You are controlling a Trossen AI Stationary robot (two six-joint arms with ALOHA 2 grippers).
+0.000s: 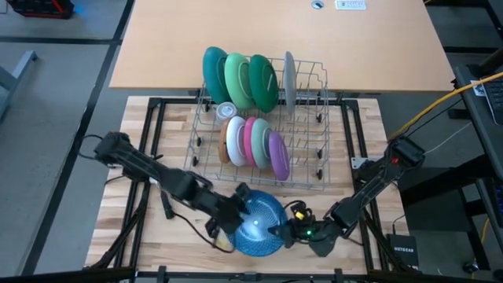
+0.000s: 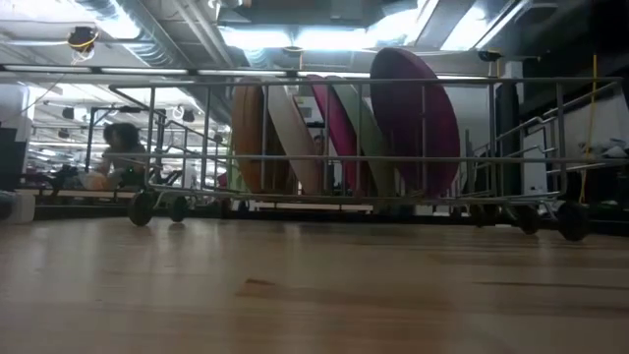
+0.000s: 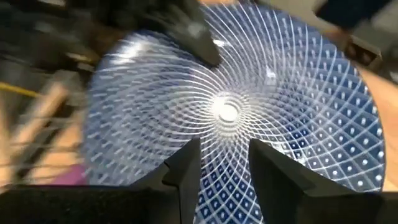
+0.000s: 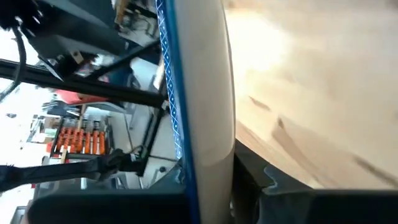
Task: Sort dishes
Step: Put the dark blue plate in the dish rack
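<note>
The left gripper [image 1: 226, 228] sits at the blue plate's [image 1: 258, 224] left edge, near the front of the table. In its wrist view the two dark fingers [image 3: 186, 171] stand part-way apart, one on each side of a strip of the patterned face, which fills the picture just ahead of them. Whether they pinch the rim or merely frame it I cannot tell, so I would not count this as a hold.

The blue plate lies between the two grippers, well clear of the wire rack [image 1: 310, 169] beyond them. It looks like glazed ceramic: rigid, fairly heavy, and breakable. The glossy face with its white swirl is likely slippery, so a flat grip on the face would probably slide. The rim is the place to take hold, with one finger above and one below.

The right gripper [image 1: 292, 232] does just that on the opposite side. Its wrist view shows the plate edge-on, the pale underside [image 4: 205, 93] and blue lip running straight out from between narrow jaws, which are clamped on the rim.

With a dish of some weight one rim grip is less secure, and a shallow bite near the lip could let it swing or twist loose.
</note>
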